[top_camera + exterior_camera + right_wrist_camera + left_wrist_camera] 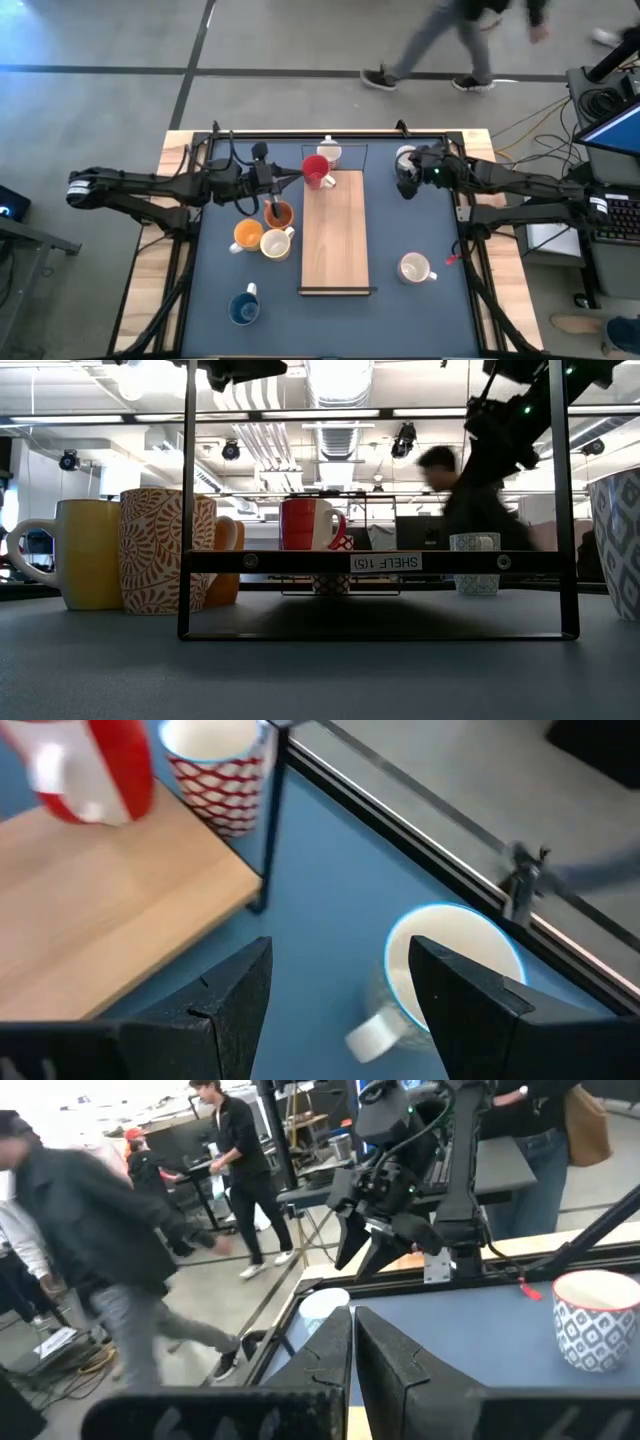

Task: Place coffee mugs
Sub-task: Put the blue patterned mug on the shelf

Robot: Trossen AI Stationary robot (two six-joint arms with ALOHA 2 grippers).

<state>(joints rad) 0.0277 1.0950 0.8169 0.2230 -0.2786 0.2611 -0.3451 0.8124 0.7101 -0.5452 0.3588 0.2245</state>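
Seen down the right gripper (342,955): fingers (225,1005) spread wide, nothing held. Directly below, on the tabletop (330,870), an upright white mug (465,932), standing off-centre and tucked partly under one finger instead of sitting in the gap between the two. Handle (372,1036) jutting sideways from the body toward the wrist, roughly along the line of approach, not across it. No contact to be made out between fingers and mug.

Judged from that: needs a small sideways shift to centre the rim in the gap before any descent, or else one finger inside the cup and one outside for a pinch on the wall. Risk of tipping the mug otherwise.

Farther on, past the dark frame post, the wooden shelf (335,240), with a red mug (100,760) already on it and a red-lattice mug (222,775) just behind its far edge.

Across the shelf, well apart from the white mug, the left gripper (352,1320), closed on nothing, waiting beside the orange mugs (262,225). Clearly the right arm's job, being the nearer.
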